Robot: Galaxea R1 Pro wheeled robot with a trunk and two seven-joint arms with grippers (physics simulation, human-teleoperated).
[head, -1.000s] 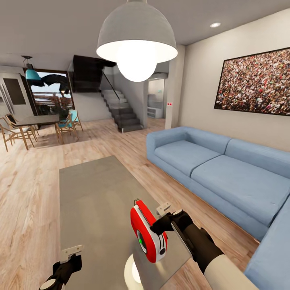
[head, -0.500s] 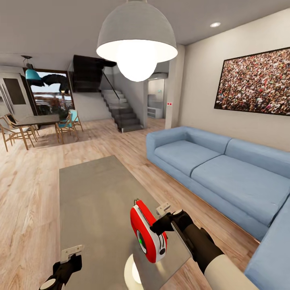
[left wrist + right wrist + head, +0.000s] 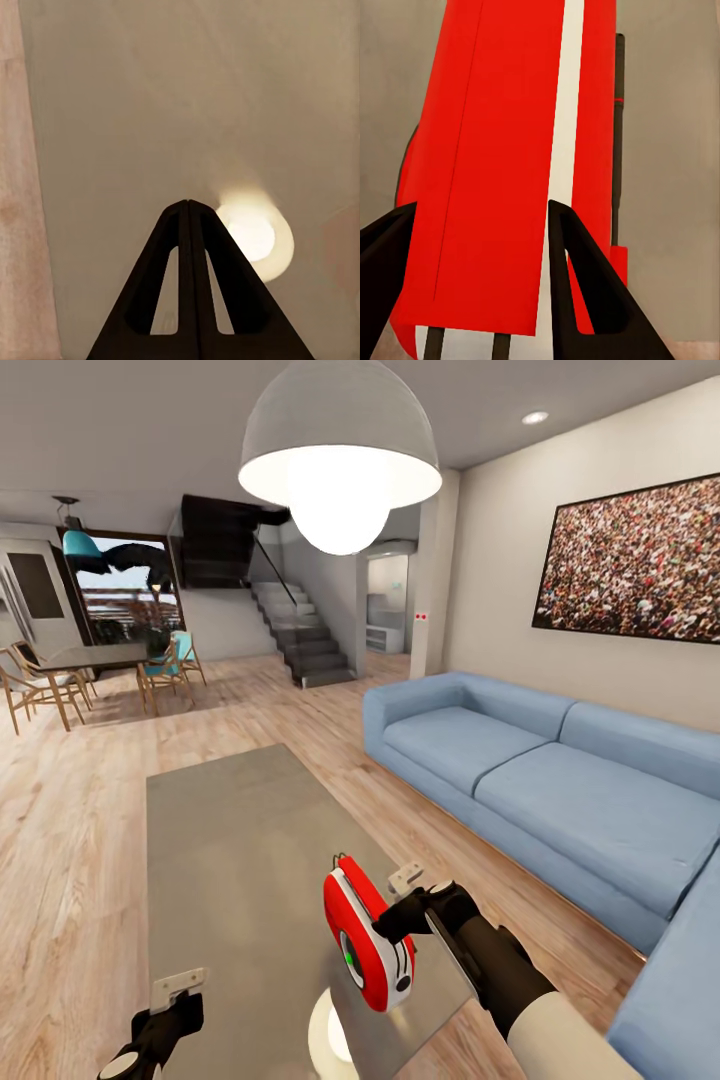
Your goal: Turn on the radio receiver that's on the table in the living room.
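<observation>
No readable text, label, brand or number is found anywhere: none on the radio receiver (image 3: 367,942), and none on the framed picture (image 3: 632,565) at the right.

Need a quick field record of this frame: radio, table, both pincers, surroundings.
radio: red with a white band, held off the table, tilted, green light on the dial facing the camera
table: low, grey glossy top, lamp glare near its near edge
right pincer: fingers on either side of the radio
left pincer: fingers pressed together, holding nothing, over the table
sofa: blue sectional, right of the table
lamp: grey dome pendant, lit
</observation>
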